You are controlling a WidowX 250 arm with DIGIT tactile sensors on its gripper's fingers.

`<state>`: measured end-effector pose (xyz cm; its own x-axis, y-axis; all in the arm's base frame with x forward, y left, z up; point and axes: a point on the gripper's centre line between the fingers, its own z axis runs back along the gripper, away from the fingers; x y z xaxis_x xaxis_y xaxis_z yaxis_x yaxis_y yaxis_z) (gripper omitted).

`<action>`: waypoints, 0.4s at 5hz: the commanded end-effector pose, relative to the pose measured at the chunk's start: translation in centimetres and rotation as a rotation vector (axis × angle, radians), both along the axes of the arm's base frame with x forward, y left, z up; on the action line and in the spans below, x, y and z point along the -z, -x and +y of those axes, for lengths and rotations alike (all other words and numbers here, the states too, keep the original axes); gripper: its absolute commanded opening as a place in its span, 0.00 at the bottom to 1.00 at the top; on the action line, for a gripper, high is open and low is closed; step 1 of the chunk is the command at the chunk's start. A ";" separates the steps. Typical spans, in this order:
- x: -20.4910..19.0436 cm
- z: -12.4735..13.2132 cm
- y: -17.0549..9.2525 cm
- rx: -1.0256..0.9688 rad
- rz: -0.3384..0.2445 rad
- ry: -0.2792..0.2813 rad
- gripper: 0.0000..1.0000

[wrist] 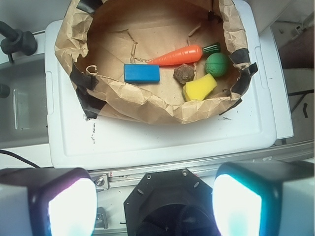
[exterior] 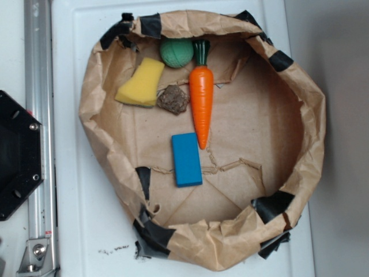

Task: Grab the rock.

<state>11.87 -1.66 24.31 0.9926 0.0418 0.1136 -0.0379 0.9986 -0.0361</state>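
Rock (exterior: 173,99) sitting low in the crumpled paper nest (exterior: 311,115), and that is the target here: a rough dark-brown lump tucked into a tight little cluster. Yellow sponge wedge (exterior: 140,84) touching it on one side, orange toy carrot (exterior: 202,104) just beside it on the other, green ball (exterior: 176,52) close behind near the paper wall. Blue block (exterior: 186,159) lies apart, nearer the middle of the nest, out of the way.

Now the wrist view: end effector (wrist: 152,201) high and back from the nest, over the robot's black base (wrist: 167,206), with its two pads (wrist: 69,201) glowing at the bottom corners and a wide gap between them, so it is spread and pinching nothing. Rock (wrist: 183,73) shows far ahead, between carrot (wrist: 177,55) and sponge (wrist: 199,88).

Judging from this, the reach has not begun. Neighbours crowd the rock, so I'd say the jaws need to drop into the gaps around it, perhaps closing along the line where ball side and open paper side leave room. Raised paper rim could snag a low approach, so coming down from above looks the safer line, and the white table (exterior: 75,231) underneath gives a steady footing
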 end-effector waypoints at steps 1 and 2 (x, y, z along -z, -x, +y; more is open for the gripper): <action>0.0 0.0 0.0 0.000 0.000 0.000 1.00; 1.7 1.6 -5.0 0.082 -0.101 0.051 1.00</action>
